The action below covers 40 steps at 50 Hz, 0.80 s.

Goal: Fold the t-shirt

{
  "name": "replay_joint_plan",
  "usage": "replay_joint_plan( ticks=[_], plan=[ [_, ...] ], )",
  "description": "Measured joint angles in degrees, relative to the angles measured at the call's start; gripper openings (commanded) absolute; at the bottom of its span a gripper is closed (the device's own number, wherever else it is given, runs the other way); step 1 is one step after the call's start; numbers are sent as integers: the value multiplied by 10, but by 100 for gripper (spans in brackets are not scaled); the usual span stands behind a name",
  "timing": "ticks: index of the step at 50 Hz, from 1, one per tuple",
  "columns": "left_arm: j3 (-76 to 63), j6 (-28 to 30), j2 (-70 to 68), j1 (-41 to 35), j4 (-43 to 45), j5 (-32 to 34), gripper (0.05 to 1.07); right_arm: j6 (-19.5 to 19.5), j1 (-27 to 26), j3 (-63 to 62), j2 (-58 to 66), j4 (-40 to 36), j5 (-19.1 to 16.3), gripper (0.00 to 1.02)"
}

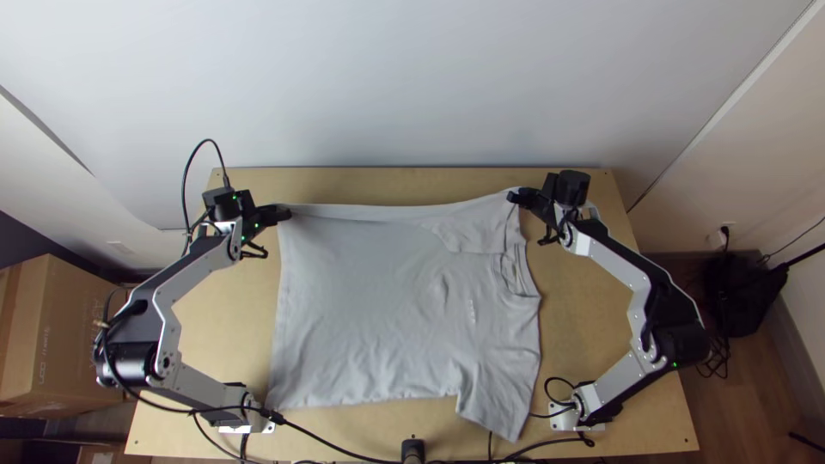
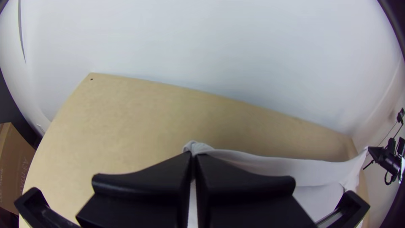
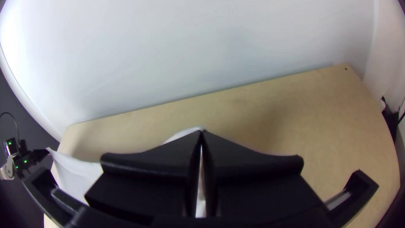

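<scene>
T-shirt [image 1: 387, 301], grey, likely light, limp cotton, spread on the wooden table [image 1: 584, 344]; your left gripper [image 1: 284, 213] and right gripper [image 1: 514, 198] pinch its far edge near either end, sound corners to hold.

Room runs along the desk [image 1: 369, 186] between t-shirt [image 1: 369, 292] and wall [image 1: 412, 86]. The left arm [image 1: 195, 265] and right arm [image 1: 620, 265] obstruct either side.
</scene>
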Motion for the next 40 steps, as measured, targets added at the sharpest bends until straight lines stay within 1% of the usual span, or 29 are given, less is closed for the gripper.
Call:
replay_joint_plan(
  ticks=[11,26,34,40],
  plan=[
    [116,0,100,1,-34,1,8,-2,-4,98,92,-13,0,2],
    [279,0,225,1,-111,2,8,-4,-7,273,211,-96,-4,2],
    [338,-16,260,1,-141,2,8,-4,-7,343,248,-153,-4,2],
    [365,-26,263,1,-204,2,8,5,-7,361,252,-183,-4,2]
  ],
)
